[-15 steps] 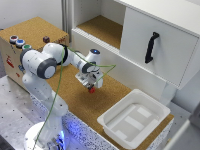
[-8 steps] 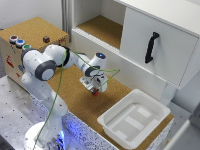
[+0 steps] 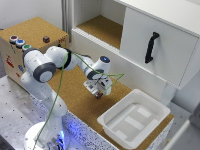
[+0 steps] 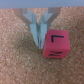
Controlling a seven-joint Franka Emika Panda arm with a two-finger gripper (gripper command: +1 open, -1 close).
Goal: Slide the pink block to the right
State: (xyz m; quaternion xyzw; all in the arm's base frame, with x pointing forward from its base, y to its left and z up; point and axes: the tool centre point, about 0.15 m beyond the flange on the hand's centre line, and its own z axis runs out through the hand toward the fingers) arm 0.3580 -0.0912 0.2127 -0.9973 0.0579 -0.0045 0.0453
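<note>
The pink block [image 4: 55, 45] is a small reddish-pink cube with a dark "L" on its top face, lying on the cork board. In the exterior view the pink block [image 3: 99, 94] shows only as a tiny red spot just under the gripper. My gripper [image 3: 100, 89] is low over the cork, between the wooden box and the white tray. In the wrist view the gripper [image 4: 40, 41] has its two fingers [image 4: 36, 31] pressed together. The fingertips stand against the side of the block, not around it.
A white tray [image 3: 159, 111] sits on the exterior view's right of the gripper. A white cabinet with a black handle [image 3: 151, 47] stands behind. A wooden box [image 3: 35, 30] with round buttons [image 3: 18, 41] stands at the exterior view's left.
The gripper has moved steadily toward the exterior view's right, nearer the white tray, with the pink block staying at its fingertips.
</note>
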